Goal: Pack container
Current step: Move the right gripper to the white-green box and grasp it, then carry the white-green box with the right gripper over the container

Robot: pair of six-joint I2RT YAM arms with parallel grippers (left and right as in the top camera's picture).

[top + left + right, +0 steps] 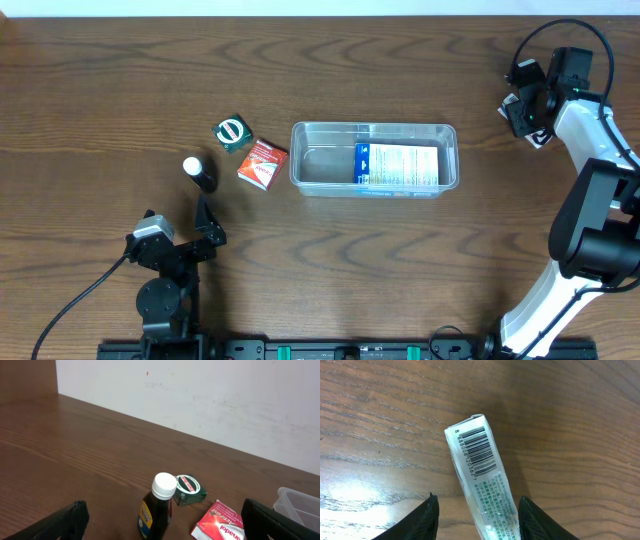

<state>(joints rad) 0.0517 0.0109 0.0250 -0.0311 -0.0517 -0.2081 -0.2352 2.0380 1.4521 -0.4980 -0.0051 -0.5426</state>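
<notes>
The clear container sits mid-table with a blue-and-white box inside; its corner shows in the left wrist view. To its left lie a red box, a green box and a dark bottle with a white cap. My left gripper is open and empty just in front of the bottle, fingers either side and apart from it. My right gripper at the far right is open, and a slim white barcoded box lies between its fingers, untouched.
The red box and the green box lie just beyond the bottle. A white wall runs along the table's far edge. The right arm's base stands at the right front of the table.
</notes>
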